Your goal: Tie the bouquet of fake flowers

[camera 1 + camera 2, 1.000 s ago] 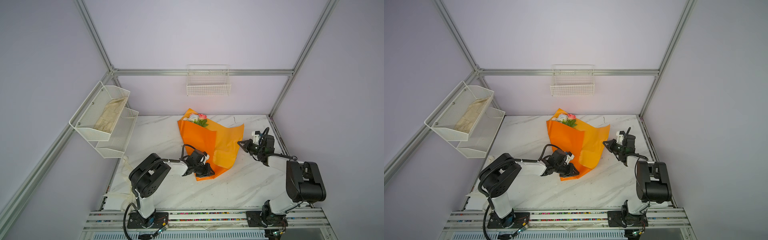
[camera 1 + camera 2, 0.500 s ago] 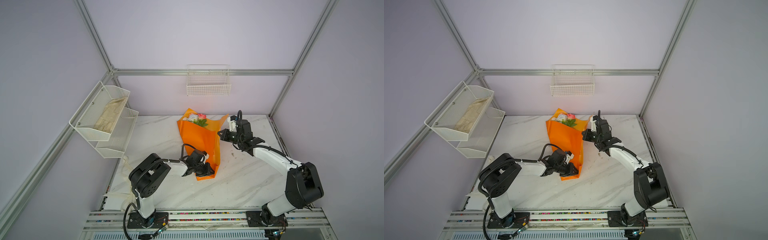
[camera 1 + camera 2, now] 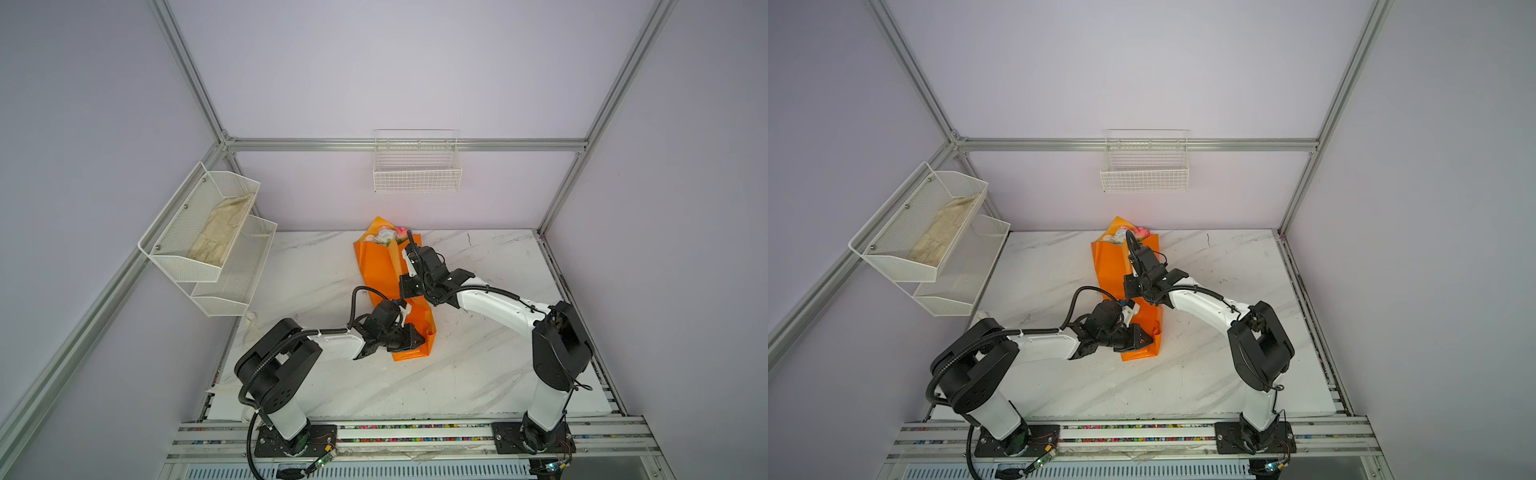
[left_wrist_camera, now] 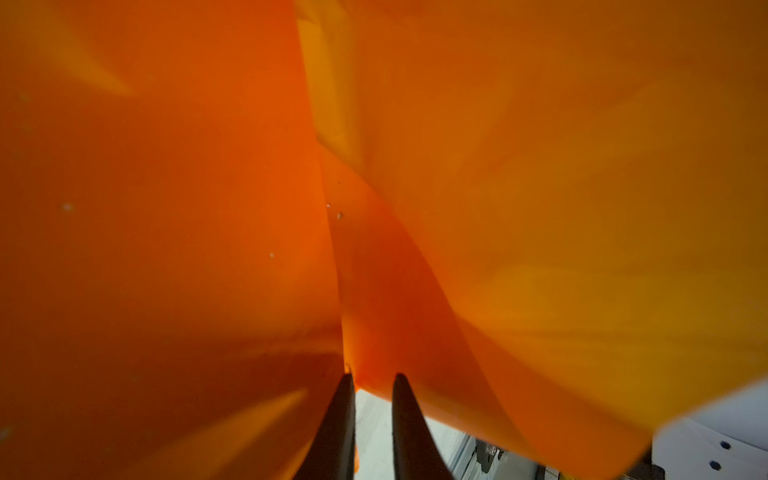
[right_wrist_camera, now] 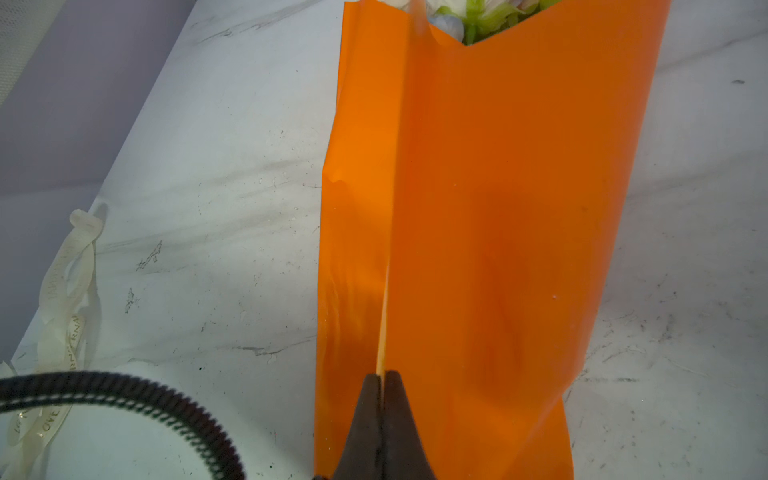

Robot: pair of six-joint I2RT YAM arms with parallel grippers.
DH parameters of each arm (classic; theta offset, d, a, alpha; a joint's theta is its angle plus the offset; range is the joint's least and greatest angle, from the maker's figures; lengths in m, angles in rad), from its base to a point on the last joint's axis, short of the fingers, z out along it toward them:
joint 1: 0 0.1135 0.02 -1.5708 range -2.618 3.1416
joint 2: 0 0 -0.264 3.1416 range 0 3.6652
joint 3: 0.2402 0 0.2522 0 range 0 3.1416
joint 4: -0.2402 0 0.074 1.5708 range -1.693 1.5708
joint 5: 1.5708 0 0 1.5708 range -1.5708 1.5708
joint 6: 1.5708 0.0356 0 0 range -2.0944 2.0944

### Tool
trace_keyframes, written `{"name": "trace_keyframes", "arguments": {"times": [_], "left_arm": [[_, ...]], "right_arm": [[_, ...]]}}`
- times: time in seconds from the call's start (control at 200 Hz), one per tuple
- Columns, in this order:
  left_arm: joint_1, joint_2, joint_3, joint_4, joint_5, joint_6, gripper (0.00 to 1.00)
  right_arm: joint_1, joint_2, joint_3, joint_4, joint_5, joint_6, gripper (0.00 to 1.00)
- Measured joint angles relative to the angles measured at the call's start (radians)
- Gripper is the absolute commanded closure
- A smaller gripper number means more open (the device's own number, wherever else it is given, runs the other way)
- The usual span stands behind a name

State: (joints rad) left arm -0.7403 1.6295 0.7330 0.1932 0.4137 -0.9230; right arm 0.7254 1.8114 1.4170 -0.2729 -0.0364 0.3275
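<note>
Here we see the bouquet of fake flowers (image 3: 380, 266) lying near the middle of the marble counter (image 3: 478, 365), its white and pink rose heads (image 3: 390, 237) toward the back wall and its narrow end toward the front rail. The orange wrapping paper (image 5: 498, 228) is folded lengthwise over the stems, so only the blooms and some green show at the open end. The right fingers (image 5: 365, 419) are pressed together on a thin raised edge of that paper, about halfway along the bundle. The left fingers (image 4: 338, 424) stand a narrow gap apart at the bouquet's front end, tips against the paper; we cannot tell whether they pinch it. A cream printed ribbon (image 5: 62, 299) lies loose on the counter's left edge, well apart from the bouquet. On the left wall, a 2-tier wire shelf (image 3: 232, 286) holds a beige cloth (image 3: 220, 232).
</note>
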Motion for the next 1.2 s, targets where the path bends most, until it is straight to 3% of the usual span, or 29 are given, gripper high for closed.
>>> {"name": "trace_keyframes", "arguments": {"times": [0.3, 0.465, 0.645, 0.72, 0.805, 0.985, 1.2], "left_arm": [[0.001, -0.389, -0.217, -0.011, -0.188, -0.055, 0.65], [0.030, -0.500, -0.272, -0.033, -0.266, -0.064, 0.59], [0.083, -0.518, -0.282, -0.029, -0.257, -0.086, 0.37], [0.096, -0.518, -0.283, -0.011, -0.233, -0.092, 0.34], [0.099, -0.517, -0.283, 0.008, -0.203, -0.090, 0.33], [0.099, -0.484, -0.289, 0.077, -0.141, -0.091, 0.25], [0.099, -0.313, -0.288, 0.182, -0.070, -0.099, 0.24]], "right_arm": [[0.008, 0.054, 0.067, 0.014, -0.035, 0.063, 0.98], [0.032, 0.166, 0.138, 0.009, -0.053, 0.108, 0.97], [0.064, 0.284, 0.216, -0.006, -0.068, 0.133, 0.94], [0.070, 0.319, 0.240, -0.009, -0.093, 0.140, 0.93], [0.074, 0.339, 0.254, -0.007, -0.127, 0.150, 0.84], [0.074, 0.351, 0.257, -0.001, -0.190, 0.159, 0.84], [0.071, 0.358, 0.257, 0.000, -0.210, 0.159, 0.84]]}}
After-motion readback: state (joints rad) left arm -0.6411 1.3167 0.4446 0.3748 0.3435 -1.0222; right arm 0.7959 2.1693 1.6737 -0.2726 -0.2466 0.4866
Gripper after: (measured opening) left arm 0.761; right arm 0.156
